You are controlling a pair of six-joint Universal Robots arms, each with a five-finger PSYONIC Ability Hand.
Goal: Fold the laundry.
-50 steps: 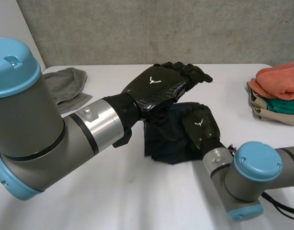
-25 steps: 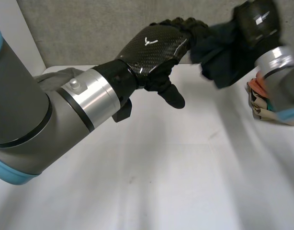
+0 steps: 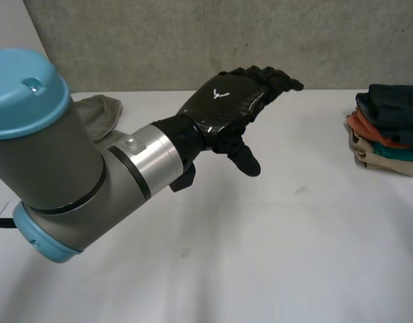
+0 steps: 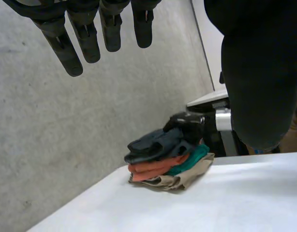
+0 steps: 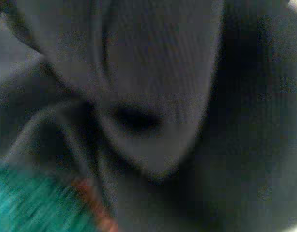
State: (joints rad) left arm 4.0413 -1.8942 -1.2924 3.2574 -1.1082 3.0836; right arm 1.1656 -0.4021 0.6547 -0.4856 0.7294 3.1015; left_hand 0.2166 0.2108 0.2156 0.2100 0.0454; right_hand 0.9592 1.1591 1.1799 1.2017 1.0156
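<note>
Left hand (image 3: 227, 108) empty, fingers straight and relaxed, thumb down, above the table (image 3: 260, 256).

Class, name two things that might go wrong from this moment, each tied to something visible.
1. The dark cloth sits bunched atop the stack, with the right hand at it; withdrawing might drag it off.
2. The grey cloth lies crumpled beside the left arm, while the open left hand hovers over the table; the arm may sweep it.
</note>
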